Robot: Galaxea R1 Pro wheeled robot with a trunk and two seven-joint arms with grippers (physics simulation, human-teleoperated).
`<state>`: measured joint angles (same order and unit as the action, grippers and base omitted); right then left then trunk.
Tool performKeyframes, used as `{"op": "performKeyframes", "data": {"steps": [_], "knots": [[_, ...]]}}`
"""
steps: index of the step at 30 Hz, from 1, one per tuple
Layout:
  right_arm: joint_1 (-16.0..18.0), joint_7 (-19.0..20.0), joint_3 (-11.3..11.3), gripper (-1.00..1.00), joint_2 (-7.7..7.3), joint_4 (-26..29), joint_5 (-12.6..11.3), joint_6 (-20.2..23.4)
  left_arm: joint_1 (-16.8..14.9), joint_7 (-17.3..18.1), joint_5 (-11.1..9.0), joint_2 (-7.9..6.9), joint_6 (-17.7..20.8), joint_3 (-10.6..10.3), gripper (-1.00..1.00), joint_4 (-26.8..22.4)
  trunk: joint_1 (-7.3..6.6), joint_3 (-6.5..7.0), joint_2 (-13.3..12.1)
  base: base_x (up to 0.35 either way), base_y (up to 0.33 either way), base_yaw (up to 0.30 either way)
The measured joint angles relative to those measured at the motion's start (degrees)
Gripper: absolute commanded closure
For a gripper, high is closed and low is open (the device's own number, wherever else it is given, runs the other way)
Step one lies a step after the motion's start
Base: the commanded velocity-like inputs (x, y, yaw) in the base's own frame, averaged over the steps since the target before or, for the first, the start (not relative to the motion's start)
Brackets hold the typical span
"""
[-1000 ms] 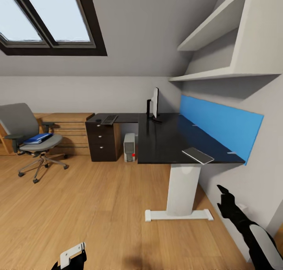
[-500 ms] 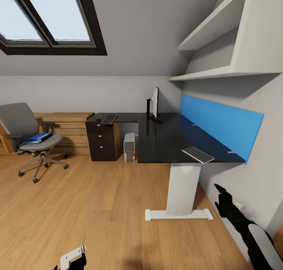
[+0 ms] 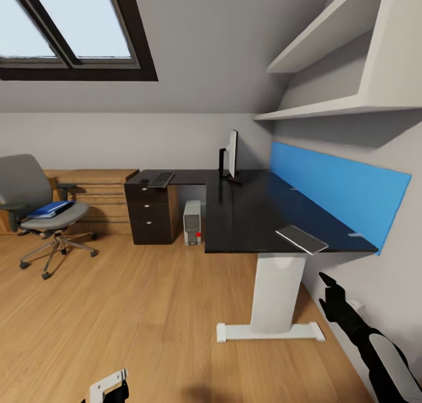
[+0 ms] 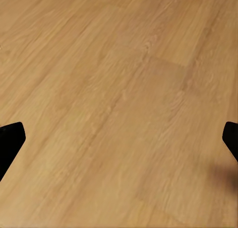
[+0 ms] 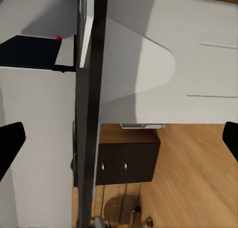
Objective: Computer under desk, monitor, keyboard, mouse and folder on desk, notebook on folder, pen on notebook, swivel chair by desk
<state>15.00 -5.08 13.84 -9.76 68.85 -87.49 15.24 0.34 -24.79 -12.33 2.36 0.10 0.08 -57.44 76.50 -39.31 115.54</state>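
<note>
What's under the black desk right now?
Under the desk, the computer stands on the floor beside the drawer unit. A white desk leg hides whatever's behind it.

This is an attic room in a home, set up as a study: a skylight (image 3: pixel 70 28) sits in the sloped ceiling above a wooden floor (image 3: pixel 146 309). A black L-shaped table (image 3: pixel 252 209) carries a monitor (image 3: pixel 232 153) and keyboard (image 3: pixel 162 179), with a swivel chair (image 3: pixel 35 207), a computer tower (image 3: pixel 192 222) and wall shelves (image 3: pixel 334 69) around it.
</note>
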Motion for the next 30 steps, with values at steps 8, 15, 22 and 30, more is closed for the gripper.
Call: {"op": "performKeyframes", "data": {"steps": [8, 15, 22, 30], "knots": [[0.00, 0.38, 0.28, -1.00, -0.04, 0.12, 0.11, -0.10, 0.00, -0.21, -0.08, -0.06, 0.07, 0.00, -1.00, 0.11, 0.02, 0.00, 0.00, 0.073, 0.000, 0.000], [0.00, 0.69, 0.43, -1.00, -0.06, 0.14, 0.19, -0.38, 0.00, -0.25, 0.01, -0.02, 0.02, -0.02, -1.00, 0.07, -0.85, 0.71, -1.59, 0.007, 0.000, 0.000], [0.00, 0.74, 0.53, -1.00, -0.08, 0.11, 0.29, -0.50, 0.00, -0.24, 0.08, 0.14, -0.01, -0.13, -1.00, 0.10, -2.38, 1.97, -4.40, 0.001, 0.000, 0.000], [0.00, 0.62, 0.59, -1.00, -0.08, -0.08, 0.39, -0.53, 0.00, 0.03, 0.09, 0.17, -0.02, -0.11, -1.00, 0.14, -2.83, 2.33, -5.22, 0.000, 0.000, 0.000]]}}
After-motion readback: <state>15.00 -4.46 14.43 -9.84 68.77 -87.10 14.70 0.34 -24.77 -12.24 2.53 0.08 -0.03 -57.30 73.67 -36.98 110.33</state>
